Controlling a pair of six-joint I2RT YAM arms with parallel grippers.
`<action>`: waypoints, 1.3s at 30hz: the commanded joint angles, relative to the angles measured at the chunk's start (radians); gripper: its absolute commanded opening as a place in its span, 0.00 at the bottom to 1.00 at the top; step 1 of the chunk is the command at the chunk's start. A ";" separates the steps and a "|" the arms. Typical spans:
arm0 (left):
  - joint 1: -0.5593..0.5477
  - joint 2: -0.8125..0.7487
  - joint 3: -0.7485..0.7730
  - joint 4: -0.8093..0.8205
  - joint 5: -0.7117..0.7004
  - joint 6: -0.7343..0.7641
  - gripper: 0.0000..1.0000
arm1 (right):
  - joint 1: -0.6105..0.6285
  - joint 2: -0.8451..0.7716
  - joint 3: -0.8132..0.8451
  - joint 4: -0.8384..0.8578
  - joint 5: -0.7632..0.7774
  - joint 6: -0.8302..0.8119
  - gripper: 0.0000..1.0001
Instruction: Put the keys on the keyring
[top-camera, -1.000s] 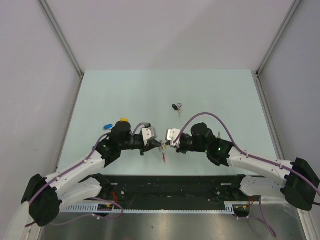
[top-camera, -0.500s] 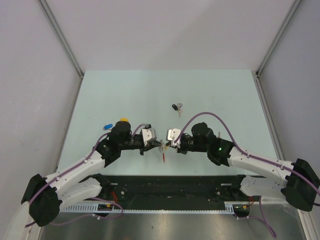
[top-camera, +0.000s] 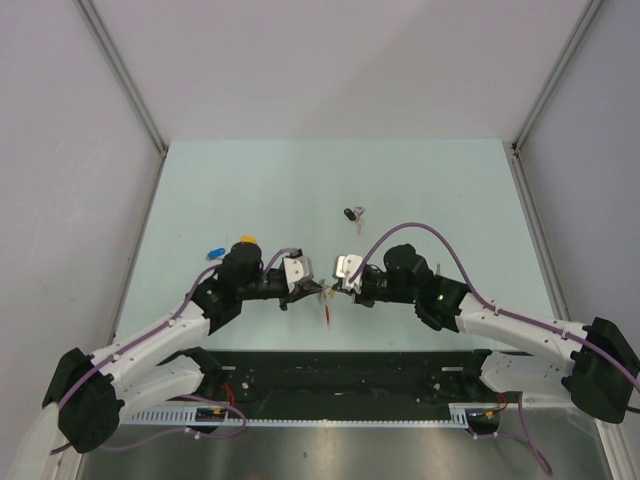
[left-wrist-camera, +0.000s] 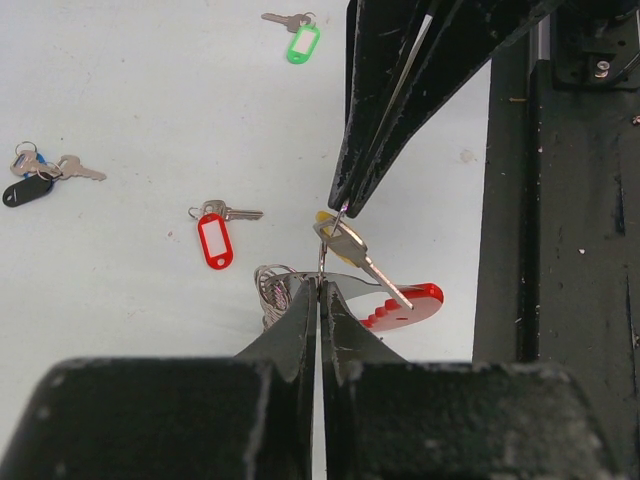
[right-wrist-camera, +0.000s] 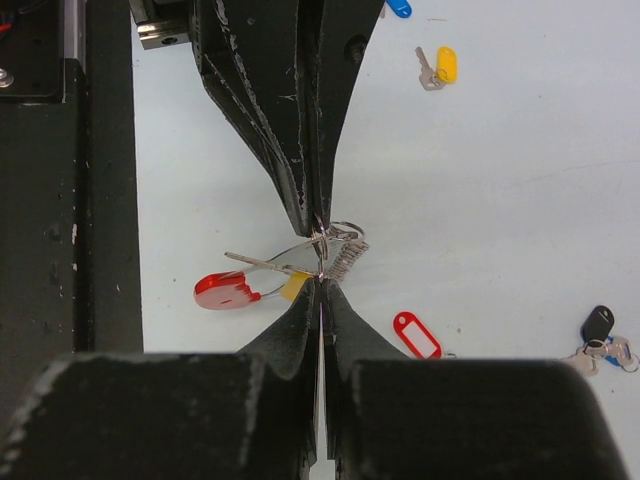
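Note:
My left gripper (top-camera: 316, 291) and right gripper (top-camera: 336, 289) meet tip to tip above the near middle of the table. In the left wrist view the left gripper (left-wrist-camera: 320, 282) is shut on the keyring, whose red band (left-wrist-camera: 412, 300) and grey chain (left-wrist-camera: 270, 290) hang below. The right gripper (left-wrist-camera: 343, 207) is shut on the small wire ring of a silver key (left-wrist-camera: 358, 255) with a yellow tag. In the right wrist view the right gripper (right-wrist-camera: 320, 280) is shut just under the left gripper (right-wrist-camera: 316, 226), with the key (right-wrist-camera: 258, 263), yellow tag (right-wrist-camera: 293, 287) and red band (right-wrist-camera: 226, 290) beside them.
Loose keys lie on the table: a red-tagged one (left-wrist-camera: 215, 240), a green-tagged one (left-wrist-camera: 300, 40), a black-tagged bunch (top-camera: 352, 213), a second yellow-tagged one (right-wrist-camera: 441, 65) and a blue-tagged one (top-camera: 215, 253). The black base rail (top-camera: 340, 365) runs along the near edge.

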 joint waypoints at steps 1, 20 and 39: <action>-0.003 -0.010 0.028 -0.025 0.015 0.031 0.00 | -0.003 -0.015 0.038 0.043 0.000 0.012 0.00; -0.004 -0.011 0.025 -0.024 0.025 0.032 0.00 | -0.006 0.013 0.045 0.057 -0.018 0.014 0.00; -0.004 -0.014 0.025 -0.025 0.013 0.032 0.01 | -0.007 0.017 0.050 0.040 -0.035 0.011 0.00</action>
